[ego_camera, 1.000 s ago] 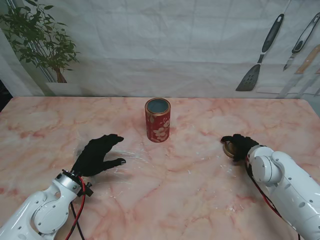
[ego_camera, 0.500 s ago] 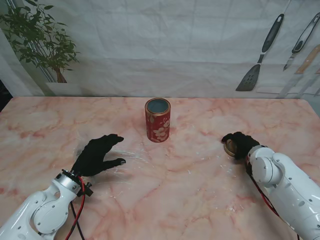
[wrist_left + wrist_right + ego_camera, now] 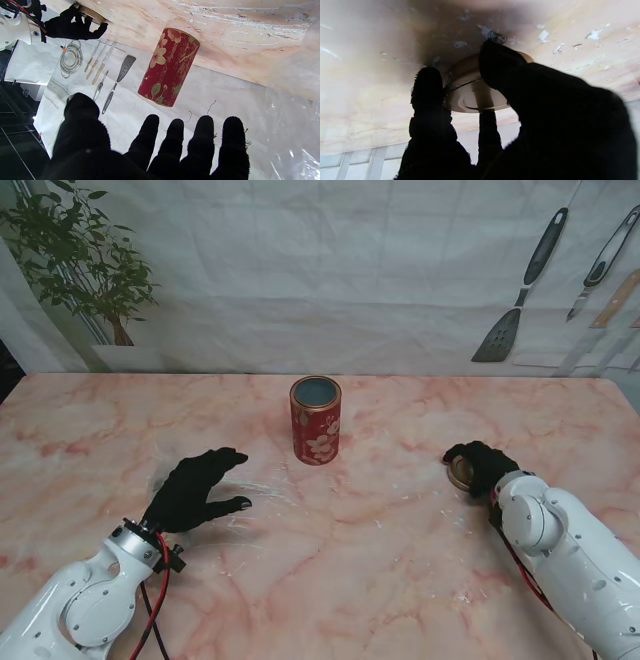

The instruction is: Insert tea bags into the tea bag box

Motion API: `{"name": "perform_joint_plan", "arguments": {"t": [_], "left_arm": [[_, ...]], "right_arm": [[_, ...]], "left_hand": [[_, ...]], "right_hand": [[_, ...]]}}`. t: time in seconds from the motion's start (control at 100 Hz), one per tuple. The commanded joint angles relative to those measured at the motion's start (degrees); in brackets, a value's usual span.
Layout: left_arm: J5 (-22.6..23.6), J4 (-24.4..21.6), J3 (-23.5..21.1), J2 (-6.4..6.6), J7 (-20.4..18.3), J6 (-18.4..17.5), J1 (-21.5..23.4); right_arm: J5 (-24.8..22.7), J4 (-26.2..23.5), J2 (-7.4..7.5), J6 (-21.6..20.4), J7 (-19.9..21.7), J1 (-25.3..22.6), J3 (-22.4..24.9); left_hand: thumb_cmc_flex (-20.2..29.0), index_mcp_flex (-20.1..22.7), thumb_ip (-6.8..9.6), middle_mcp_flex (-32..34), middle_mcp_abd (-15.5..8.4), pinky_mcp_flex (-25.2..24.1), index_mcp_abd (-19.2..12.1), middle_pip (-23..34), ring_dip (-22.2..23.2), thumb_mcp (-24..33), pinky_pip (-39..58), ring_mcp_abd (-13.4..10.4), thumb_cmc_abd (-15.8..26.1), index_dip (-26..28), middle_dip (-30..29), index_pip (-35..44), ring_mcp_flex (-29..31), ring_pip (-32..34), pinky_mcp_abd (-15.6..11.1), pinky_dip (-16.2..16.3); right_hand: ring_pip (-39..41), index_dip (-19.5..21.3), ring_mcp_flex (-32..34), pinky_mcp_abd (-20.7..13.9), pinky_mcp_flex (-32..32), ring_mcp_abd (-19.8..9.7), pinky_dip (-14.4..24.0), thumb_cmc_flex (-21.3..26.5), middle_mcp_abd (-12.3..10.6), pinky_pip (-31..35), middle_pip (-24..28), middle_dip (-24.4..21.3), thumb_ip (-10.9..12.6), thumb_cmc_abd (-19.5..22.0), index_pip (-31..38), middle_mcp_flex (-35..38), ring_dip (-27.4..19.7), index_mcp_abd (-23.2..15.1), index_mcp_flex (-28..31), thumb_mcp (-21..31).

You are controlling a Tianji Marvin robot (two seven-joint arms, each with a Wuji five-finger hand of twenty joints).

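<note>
- Tea bag box (image 3: 316, 420): 1 red floral cylinder with gold rims, upright, mouth open, upper centre of the stand frame on the marble table (image 3: 380, 580). It reads as a rigid tin, light when empty and likely to tip if knocked at the rim; best steadied low on its wall.
- Lid (image 3: 462, 471): 1 round gold cap, right of centre in the stand frame, well apart from the tin. Judged stiff, smooth and slippery; best taken by opposing points on the rim.
- Right hand (image 3: 482, 468): black glove, fingers curled over the lid. In the right wrist view the fingers (image 3: 427, 87) bracket the cap's (image 3: 475, 92) edge, which appears to sit at the table surface; I read this as a grasp on the lid, though firm pressure cannot be confirmed.
- Left hand (image 3: 195, 490): lower left of the stand frame, fingers spread, palm down, holding nothing.
- Clear plastic (image 3: 292, 105): 1 crinkled transparent film at the right edge of the left wrist view, near the left hand; probably the tea bag wrapping, but no separate tea bag can be made out. Judged soft, light and slippery; pinch a bunched fold instead of pressing flat.
- Backdrop: 1 printed plant (image 3: 80, 270) upper left, printed utensils (image 3: 520, 290) upper right.
</note>
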Motion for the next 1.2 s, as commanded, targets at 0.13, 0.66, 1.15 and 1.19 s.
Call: {"name": "perform_joint_plan", "arguments": {"t": [0.13, 0.66, 1.15, 1.19], "left_arm": [[-0.4, -0.2, -0.2, 0.02, -1.2, -0.3, -0.1], [-0.5, -0.2, -0.5, 0.08, -1.6, -0.8, 0.0], [-0.5, 0.0, -0.4, 0.0, -1.2, -0.9, 0.0], [-0.5, 0.0, -0.5, 0.0, -1.2, -0.9, 0.0]], "right_arm": [[0.8, 3.2, -1.29, -0.3, 2.9, -2.3, -1.3], [0.6, 1.9, -1.53, 0.1, 2.2, -1.3, -1.0], [-1.0, 1.5, -1.49, 0.3, 1.8, -0.3, -1.7], [-0.8, 1.8, -1.51, 0.3, 1.7, -0.3, -1.9]], "left_hand": [[1.6, 1.4, 1.3, 0.2, -1.0, 0.0, -0.9, 0.3, 0.2, 0.4, 1.9, -1.7, 1.3, 0.5, -0.3, 0.1, 0.9, -0.9, -1.2, 0.4], [1.5, 1.7, 1.3, 0.3, -0.9, 0.1, -0.7, 0.2, 0.3, 0.4, 1.9, -2.0, 1.3, 0.5, -0.3, 0.1, 1.3, -0.9, -1.3, 0.4], [1.6, 1.7, 1.3, 0.3, -0.9, 0.1, -0.8, 0.2, 0.3, 0.5, 1.9, -2.1, 1.2, 0.5, -0.3, 0.1, 1.3, -0.9, -1.4, 0.4], [1.5, 1.7, 1.3, 0.3, -0.8, 0.2, -0.6, 0.2, 0.3, 0.4, 1.9, -2.0, 1.2, 0.5, -0.3, 0.1, 1.3, -0.9, -1.4, 0.4]], "right_hand": [[-4.0, 1.2, 28.8, -2.8, 1.3, -24.9, -1.3, 9.7, -2.9, -0.4, 13.8, 3.9, 2.7, 5.0, 2.7, 9.5, -6.6, 1.5, 1.5, 11.2], [-4.4, 1.3, 29.7, -2.0, 1.7, -24.6, -1.3, 9.8, -2.8, -0.2, 14.0, 4.0, 2.7, 5.2, 2.5, 11.0, -6.6, 1.8, 1.9, 11.3], [-0.6, 1.6, 32.9, -2.7, 3.6, -25.9, -0.3, 11.1, -3.2, 3.0, 17.4, 6.0, 0.9, 2.6, 2.9, 14.7, -4.8, 2.4, 3.6, 11.7], [-0.5, 1.7, 32.9, -2.9, 3.5, -26.0, -0.4, 11.1, -3.5, 3.0, 18.0, 6.5, 0.6, 2.5, 2.9, 15.1, -4.9, 2.4, 3.9, 11.8]]}}
